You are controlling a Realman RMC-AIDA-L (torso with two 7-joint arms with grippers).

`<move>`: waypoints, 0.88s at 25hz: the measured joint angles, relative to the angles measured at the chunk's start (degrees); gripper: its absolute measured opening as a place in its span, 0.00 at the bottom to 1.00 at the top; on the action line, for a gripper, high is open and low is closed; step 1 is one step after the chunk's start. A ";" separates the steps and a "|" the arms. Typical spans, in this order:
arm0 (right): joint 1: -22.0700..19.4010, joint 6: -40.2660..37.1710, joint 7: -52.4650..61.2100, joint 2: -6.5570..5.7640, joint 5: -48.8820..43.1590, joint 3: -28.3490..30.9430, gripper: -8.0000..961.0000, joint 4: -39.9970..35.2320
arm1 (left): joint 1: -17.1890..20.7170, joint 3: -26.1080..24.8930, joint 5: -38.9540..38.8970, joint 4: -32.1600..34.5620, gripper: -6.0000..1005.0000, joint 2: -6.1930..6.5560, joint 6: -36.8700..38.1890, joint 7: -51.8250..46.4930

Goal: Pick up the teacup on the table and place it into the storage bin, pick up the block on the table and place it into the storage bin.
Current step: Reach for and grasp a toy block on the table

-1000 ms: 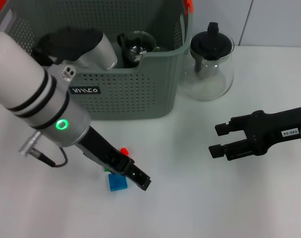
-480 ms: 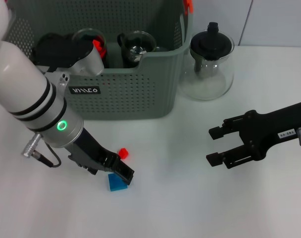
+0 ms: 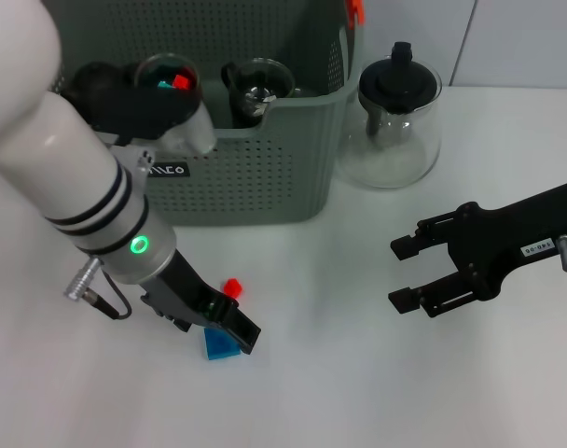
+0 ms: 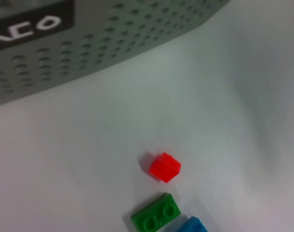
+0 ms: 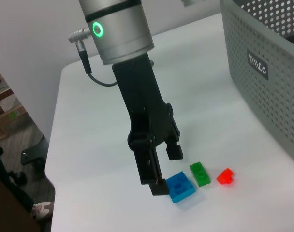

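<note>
Head view. The storage bin (image 3: 255, 177), a grey-green perforated basket with an orange clip at its far right corner, stands at the far left of the white table (image 3: 358, 373). Inside it a glass teacup (image 3: 258, 82) rests near the right wall, and a second round glass vessel (image 3: 164, 74) holding red and teal pieces lies further left. A glass teapot (image 3: 396, 117) with a black lid stands just right of the bin, outside it. The left claw (image 3: 237, 334) reaches down toward the table in front of the bin, its tip over a blue block (image 3: 221, 346); a small red block (image 3: 232, 287) lies just beyond it. The right claw (image 3: 405, 275) hovers over the table at the right, well apart from the blocks, its two fingers spread and holding nothing.

Left wrist view. The red block (image 4: 165, 167), a green block (image 4: 155, 218) and a corner of the blue block (image 4: 194, 226) lie on the table near the bin wall (image 4: 113, 43) with its black label. This arm's own fingers are out of frame.

Right wrist view. The left claw (image 5: 159, 171) points down with its fingers parted, one finger (image 5: 152, 171) hovering just above the table by the blue block (image 5: 181, 186). Nothing is held. The green block (image 5: 200, 173) and the red block (image 5: 227, 176) follow in a row toward the bin (image 5: 263, 72).
</note>
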 joint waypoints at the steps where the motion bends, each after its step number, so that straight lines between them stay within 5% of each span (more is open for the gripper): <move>1: 0.00 0.00 0.00 0.00 0.00 0.00 0.86 0.00 | -0.11 0.66 0.04 -0.26 0.93 0.00 -0.37 -0.01; 12: -0.34 0.04 -0.15 -0.06 0.01 -0.02 0.86 0.00 | 0.02 4.93 3.90 2.63 0.93 0.39 -1.68 0.82; 22: -1.05 0.21 -0.15 0.08 0.31 0.50 0.86 0.42 | 1.90 8.81 4.03 9.33 0.93 0.12 1.06 15.35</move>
